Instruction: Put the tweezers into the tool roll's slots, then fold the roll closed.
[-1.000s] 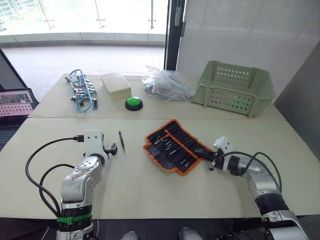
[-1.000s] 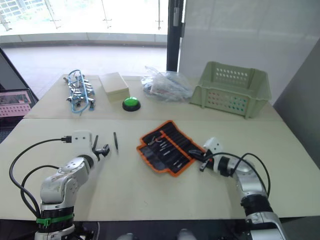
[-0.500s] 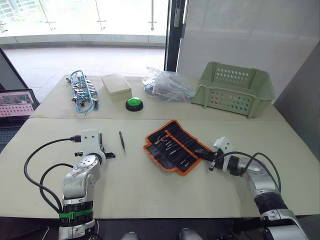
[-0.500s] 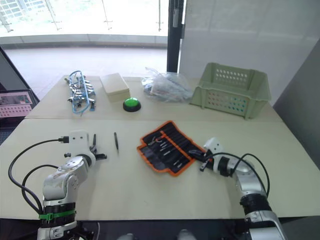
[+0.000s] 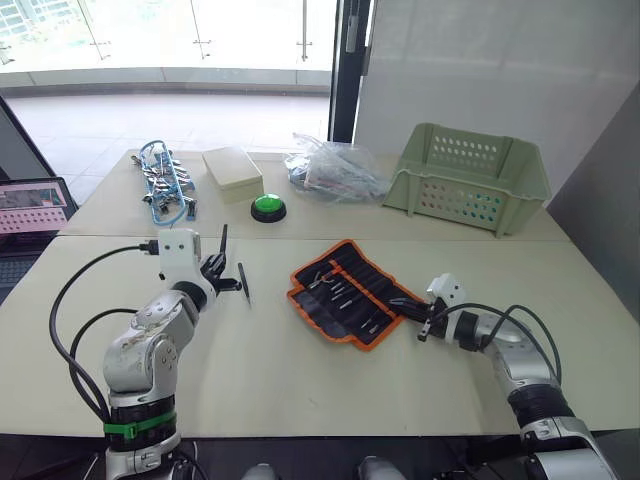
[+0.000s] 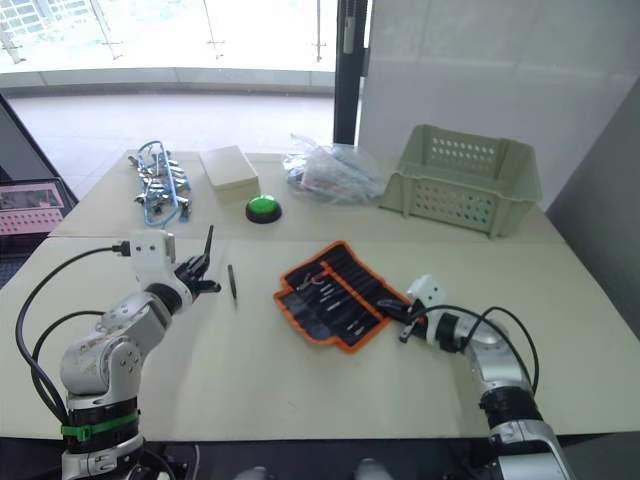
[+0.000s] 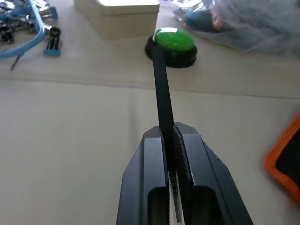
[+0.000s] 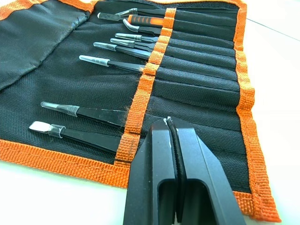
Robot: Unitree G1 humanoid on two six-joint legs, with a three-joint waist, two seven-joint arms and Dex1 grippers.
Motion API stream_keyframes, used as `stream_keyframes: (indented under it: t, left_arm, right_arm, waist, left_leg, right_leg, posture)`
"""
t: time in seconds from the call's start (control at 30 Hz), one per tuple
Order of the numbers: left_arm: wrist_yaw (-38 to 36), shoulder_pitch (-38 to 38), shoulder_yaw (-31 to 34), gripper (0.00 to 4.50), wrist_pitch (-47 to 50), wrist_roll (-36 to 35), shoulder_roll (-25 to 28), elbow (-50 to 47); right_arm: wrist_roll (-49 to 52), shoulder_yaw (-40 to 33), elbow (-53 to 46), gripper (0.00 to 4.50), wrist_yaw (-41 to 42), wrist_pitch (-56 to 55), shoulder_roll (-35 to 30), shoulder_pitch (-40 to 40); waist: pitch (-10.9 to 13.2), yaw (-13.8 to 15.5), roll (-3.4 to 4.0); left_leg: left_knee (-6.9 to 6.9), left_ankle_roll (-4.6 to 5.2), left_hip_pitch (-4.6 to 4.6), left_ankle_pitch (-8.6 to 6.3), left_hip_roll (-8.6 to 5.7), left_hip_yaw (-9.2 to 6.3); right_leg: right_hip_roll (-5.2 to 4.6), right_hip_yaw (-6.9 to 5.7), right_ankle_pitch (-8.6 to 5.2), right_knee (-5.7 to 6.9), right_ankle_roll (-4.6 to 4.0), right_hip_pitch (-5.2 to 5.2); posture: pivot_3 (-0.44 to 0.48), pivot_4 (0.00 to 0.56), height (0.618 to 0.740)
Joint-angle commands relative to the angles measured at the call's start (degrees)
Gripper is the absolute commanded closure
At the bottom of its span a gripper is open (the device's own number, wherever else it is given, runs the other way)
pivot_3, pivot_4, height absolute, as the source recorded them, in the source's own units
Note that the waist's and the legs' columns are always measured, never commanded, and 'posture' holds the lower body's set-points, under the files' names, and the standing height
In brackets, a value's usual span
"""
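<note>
The tool roll (image 5: 345, 292) lies open on the near table, black with orange edging. Several tweezers (image 8: 117, 65) sit in its slots. My right gripper (image 5: 403, 303) rests shut at the roll's near right edge, its fingertips (image 8: 161, 123) over the pocket rows with nothing between them. My left gripper (image 7: 168, 127) is shut on one slim black tweezer (image 7: 161, 84), which points up and away toward the green button (image 7: 173, 40). Another tweezer (image 5: 243, 282) lies flat on the table just right of my left gripper (image 5: 225, 283).
On the far table stand a pale green basket (image 5: 468, 175), a crumpled plastic bag (image 5: 330, 170), a beige box (image 5: 232, 170) and a blue bundle of clips and cables (image 5: 165, 190). A laptop (image 5: 30, 205) sits at the left edge.
My left gripper went from open to shut on the tweezer, then lifted and turned toward the green button. The right arm and the roll have not moved.
</note>
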Motion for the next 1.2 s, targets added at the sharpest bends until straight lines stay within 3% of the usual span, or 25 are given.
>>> stream_keyframes:
  t: [0.03, 0.33, 0.77, 1.2]
  left_arm:
    - [-5.23, -3.32, -3.63, 4.48, 4.07, -4.5, 2.2, -2.94]
    - [-14.15, -9.38, -19.03, 4.48, 11.86, -6.75, 5.97, -1.07]
    - [-17.08, -8.0, -26.98, 4.48, 11.48, -5.16, 4.53, 2.33]
    - [-19.92, -8.19, -34.11, 4.48, 10.19, -1.3, 7.93, 3.11]
  right_arm:
    - [-1.46, 1.25, 0.1, 4.5, -0.1, 1.08, 0.25, 2.72]
    - [0.33, 0.14, -8.53, 4.5, -2.36, 2.27, 1.68, 4.4]
    - [-0.21, 1.78, -14.29, 4.5, -3.97, 6.66, 3.38, 5.75]
    - [-0.52, 2.24, -14.73, 4.5, -5.34, 7.67, 3.56, 6.9]
  waist:
    - [0.0, -0.02, 0.0]
    - [0.07, -0.32, 0.12]
    - [0.32, -0.27, 0.49]
    - [0.33, -0.2, 0.52]
  left_leg:
    - [0.0, 0.0, 0.0, 0.0, -0.01, 0.0]
    - [-0.01, 0.0, -0.67, 0.0, -0.01, 0.0]
    - [0.0, -0.01, -0.84, 0.01, -0.02, 0.0]
    - [0.01, 0.0, -0.85, 0.01, -0.03, 0.01]
  right_leg:
    - [-0.01, 0.0, 0.0, -0.01, 0.0, 0.0]
    - [0.02, 0.07, -0.01, 0.13, 0.02, -0.78]
    - [0.03, 0.09, 0.0, 0.17, 0.01, -0.99]
    - [0.02, 0.09, 0.0, 0.17, 0.01, -1.0]
  posture:
    - [0.0, 0.15, 0.74]
    - [0.0, 0.15, 0.74]
    - [0.0, 0.15, 0.74]
    - [0.0, 0.15, 0.74]
